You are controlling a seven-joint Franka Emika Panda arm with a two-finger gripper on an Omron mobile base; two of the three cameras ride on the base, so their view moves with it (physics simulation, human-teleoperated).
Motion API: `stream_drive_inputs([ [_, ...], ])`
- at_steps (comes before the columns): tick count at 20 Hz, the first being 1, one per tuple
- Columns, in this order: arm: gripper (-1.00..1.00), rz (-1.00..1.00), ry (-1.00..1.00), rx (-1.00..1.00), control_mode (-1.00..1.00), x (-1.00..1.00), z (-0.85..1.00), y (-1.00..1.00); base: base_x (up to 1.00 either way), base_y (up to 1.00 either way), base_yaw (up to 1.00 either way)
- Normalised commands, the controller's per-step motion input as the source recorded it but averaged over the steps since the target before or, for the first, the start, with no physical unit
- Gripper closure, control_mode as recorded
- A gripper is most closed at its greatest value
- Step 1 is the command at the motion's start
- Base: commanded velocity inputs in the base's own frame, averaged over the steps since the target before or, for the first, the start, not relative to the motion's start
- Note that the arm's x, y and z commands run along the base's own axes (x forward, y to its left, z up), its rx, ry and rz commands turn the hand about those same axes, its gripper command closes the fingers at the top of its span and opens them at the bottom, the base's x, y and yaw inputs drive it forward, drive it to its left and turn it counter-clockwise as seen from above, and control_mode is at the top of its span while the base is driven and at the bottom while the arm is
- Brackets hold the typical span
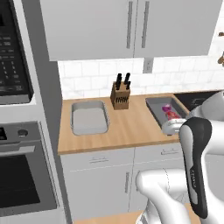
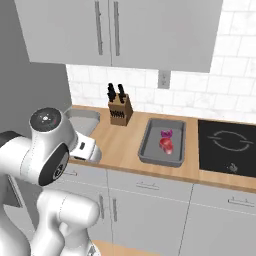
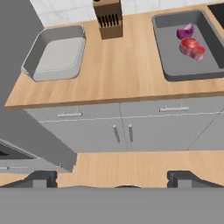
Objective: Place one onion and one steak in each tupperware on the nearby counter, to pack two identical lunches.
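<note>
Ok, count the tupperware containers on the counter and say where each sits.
2. One tupperware lies left of the knife block, nothing in it; the other tupperware lies right of the block, holding an onion and a steak.

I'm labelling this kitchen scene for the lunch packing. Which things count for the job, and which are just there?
For the job: left tupperware, bare; right tupperware holding onion and steak; counter; open gripper.

Just there: knife block, stovetop, oven.
</note>
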Motion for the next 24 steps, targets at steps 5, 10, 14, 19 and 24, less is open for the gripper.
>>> stream_drive_inputs([
  [5, -1.0, 0.0, 0.0, 0.0, 1.0, 0.0, 0.0, 0.0, -0.99, 0.81, 0.32],
  [10, -1.0, 0.0, 0.0, 0.0, 1.0, 0.0, 0.0, 0.0, -0.53, 0.99, 0.52],
  [14, -1.0, 0.0, 0.0, 0.0, 1.0, 0.0, 0.0, 0.0, -0.2, 1.0, 0.46],
  [19, -1.0, 0.0, 0.0, 0.0, 1.0, 0.0, 0.0, 0.0, -0.12, 1.0, 0.4],
  [24, -1.0, 0.0, 0.0, 0.0, 1.0, 0.0, 0.0, 0.0, -0.08, 1.0, 0.38],
])
